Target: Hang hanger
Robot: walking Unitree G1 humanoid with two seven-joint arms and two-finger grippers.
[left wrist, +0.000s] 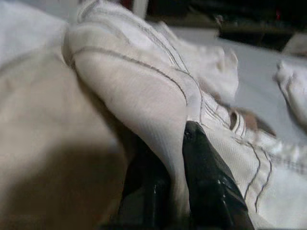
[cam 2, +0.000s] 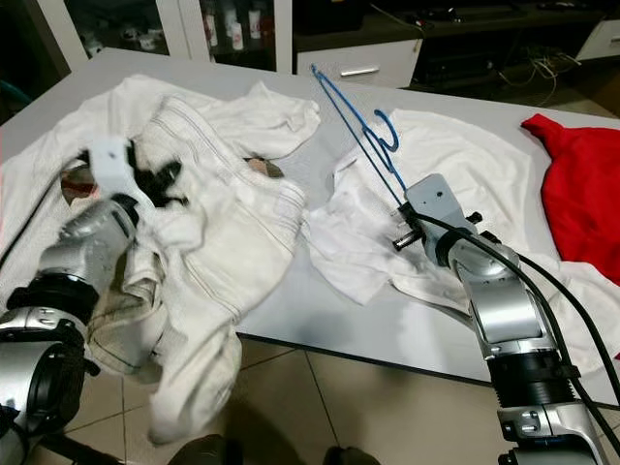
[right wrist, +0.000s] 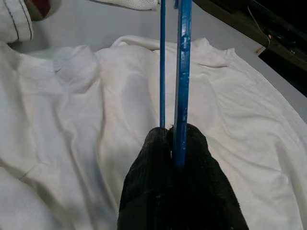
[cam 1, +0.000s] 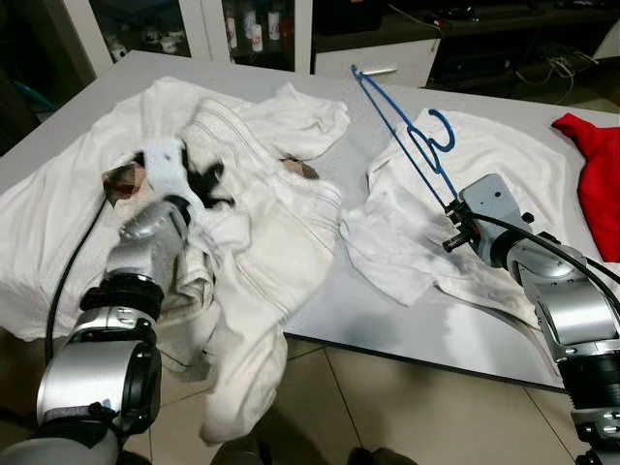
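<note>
A blue wire hanger stands tilted above the grey table, its hook curling over a white shirt spread flat at the right. My right gripper is shut on the hanger's lower end; the wrist view shows the blue wires pinched between the black fingers. My left gripper is shut on a fold of cream-white trousers that drape over the table's front edge. In the left wrist view the cloth is clamped between its fingers.
A red garment lies at the table's far right. More white clothing is piled on the left. Glass-door cabinets and a dark shelf with cables stand behind the table. Tiled floor lies in front.
</note>
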